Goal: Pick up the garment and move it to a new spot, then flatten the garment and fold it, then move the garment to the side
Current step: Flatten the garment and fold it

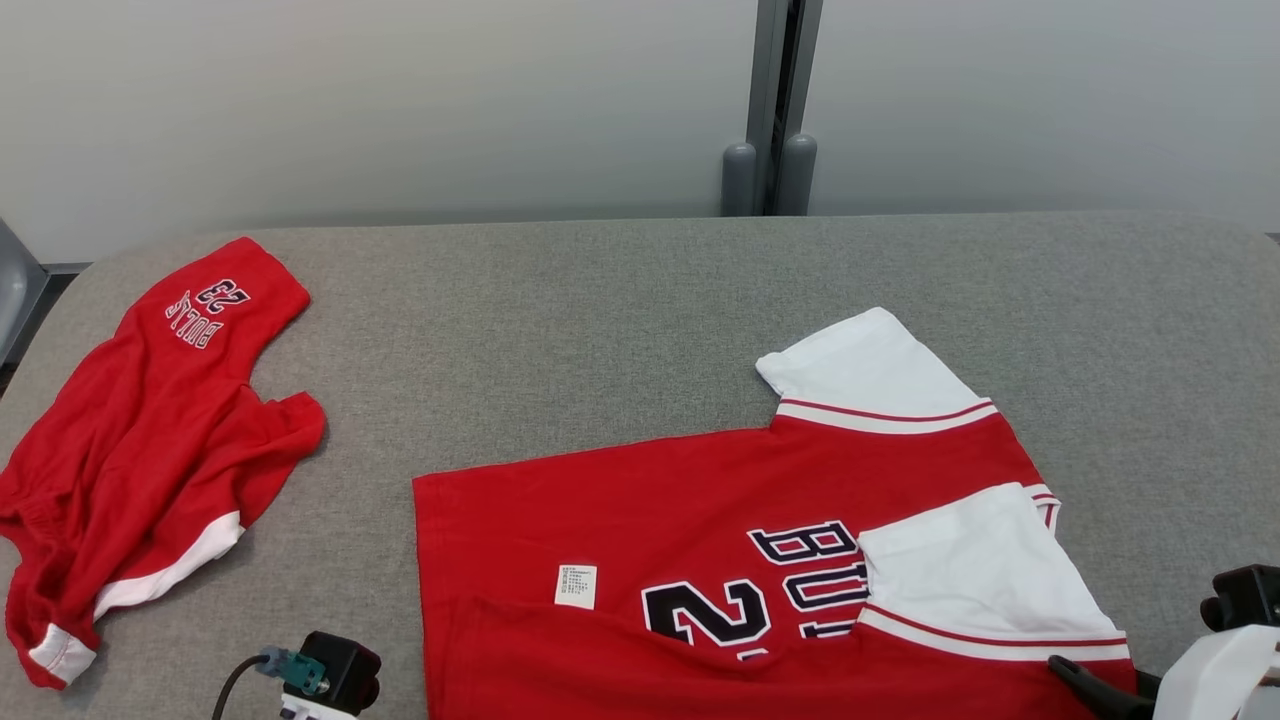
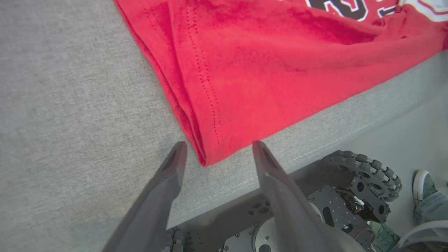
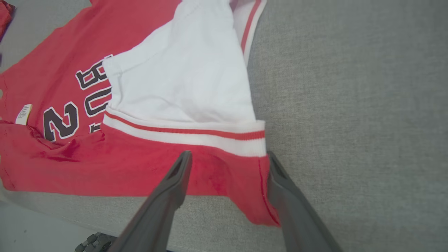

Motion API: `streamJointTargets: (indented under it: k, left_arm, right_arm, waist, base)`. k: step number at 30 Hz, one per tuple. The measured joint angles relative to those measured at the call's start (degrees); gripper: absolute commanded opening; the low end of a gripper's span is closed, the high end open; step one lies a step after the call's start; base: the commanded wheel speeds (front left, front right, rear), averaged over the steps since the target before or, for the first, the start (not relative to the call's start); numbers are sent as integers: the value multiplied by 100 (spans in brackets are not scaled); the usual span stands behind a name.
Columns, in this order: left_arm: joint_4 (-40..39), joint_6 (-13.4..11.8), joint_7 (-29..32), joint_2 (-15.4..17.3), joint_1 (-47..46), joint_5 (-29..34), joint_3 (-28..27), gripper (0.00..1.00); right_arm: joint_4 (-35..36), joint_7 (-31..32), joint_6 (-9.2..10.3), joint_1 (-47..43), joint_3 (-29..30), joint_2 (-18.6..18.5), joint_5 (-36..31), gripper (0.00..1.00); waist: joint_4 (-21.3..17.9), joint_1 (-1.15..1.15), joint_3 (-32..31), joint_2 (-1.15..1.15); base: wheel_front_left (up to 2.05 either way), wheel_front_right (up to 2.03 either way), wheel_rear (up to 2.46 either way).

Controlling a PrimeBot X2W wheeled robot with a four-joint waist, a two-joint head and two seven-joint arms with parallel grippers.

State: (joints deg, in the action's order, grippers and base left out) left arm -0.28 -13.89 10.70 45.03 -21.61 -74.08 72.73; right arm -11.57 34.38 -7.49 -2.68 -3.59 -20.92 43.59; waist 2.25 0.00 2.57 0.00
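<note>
Jersey (image 1: 620, 530) on table (image 1: 600, 330), front right, what seem shorts (image 1: 150, 430) far left

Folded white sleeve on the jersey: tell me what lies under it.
The white sleeve lies on the red jersey, over its dark lettering. BU and a 2 show beside it; the remaining characters are covered.

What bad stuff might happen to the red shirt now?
1. The shirt lies close to the front edge of the table; a nudge might slide it off.
2. The left gripper and right gripper stand open at its corners; a finger might snag the cloth and undo the fold.
3. The shorts lie on the left; moving the shirt there might tangle the two.
</note>
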Motion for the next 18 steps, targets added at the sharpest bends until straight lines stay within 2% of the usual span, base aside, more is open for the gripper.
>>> streamJointTargets:
  k: [5, 8, 14, 18]
  left_arm:
    - [-40, -32, -15, 71, -21, 49, -25, 100]
    - [-71, -136, -138, 89, -91, 122, -104, 100]
    - [-74, -182, -166, 46, -110, 200, -114, 100]
    - [-19, -333, -375, 45, -219, 325, -230, 100]
  right_arm:
    - [307, 89, 0, -138, 287, 83, -203, 100]
    - [505, 151, 0, -193, 452, 134, -315, 100]
    - [790, 277, 0, -258, 580, 277, -502, 100]
    - [1045, 196, 0, -237, 657, 279, -594, 100]
  waist:
    - [8, 0, 7, 0]
    - [6, 0, 7, 0]
    - [-12, 0, 11, 0]
    - [-10, 0, 45, 0]
  base:
    - [0, 0, 0]
    - [0, 0, 0]
    - [0, 0, 0]
    - [0, 0, 0]
